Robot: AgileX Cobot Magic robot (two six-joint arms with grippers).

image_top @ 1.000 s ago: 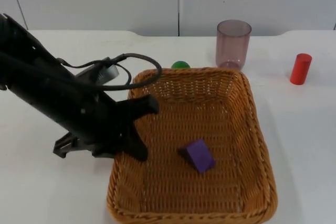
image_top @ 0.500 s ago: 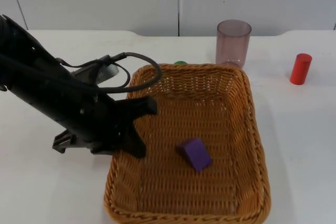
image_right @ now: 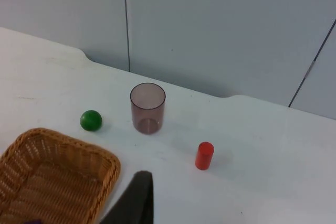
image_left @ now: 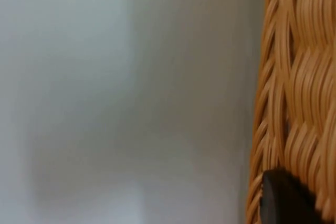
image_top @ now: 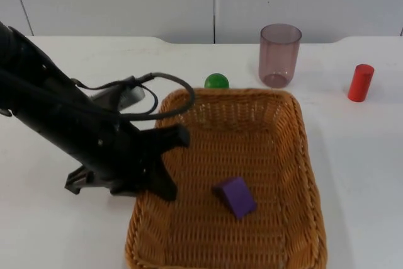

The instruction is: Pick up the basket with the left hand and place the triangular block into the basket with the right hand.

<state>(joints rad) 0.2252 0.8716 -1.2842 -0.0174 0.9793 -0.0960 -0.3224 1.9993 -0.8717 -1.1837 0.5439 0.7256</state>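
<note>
Left gripper [image_top: 165, 163] is clamped on the left rim of the wicker basket [image_top: 296, 155], one finger inside the wall, one outside. The purple triangular block [image_top: 234, 196] already lies on the basket floor, near the middle. Right gripper [image_right: 137, 198] waits high above the table; I cannot tell whether it is open. Green ball [image_top: 216, 81], tinted cup [image_top: 279, 53] and red cylinder [image_top: 360, 82] stand behind the basket. Judgement: placing looks done; keep the basket level so the block doesn't slide, and steer clear of the ball.

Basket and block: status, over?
Left gripper clamped on basket rim. Purple triangular block lies inside basket. Right gripper waits above table, nothing obstructing.
</note>
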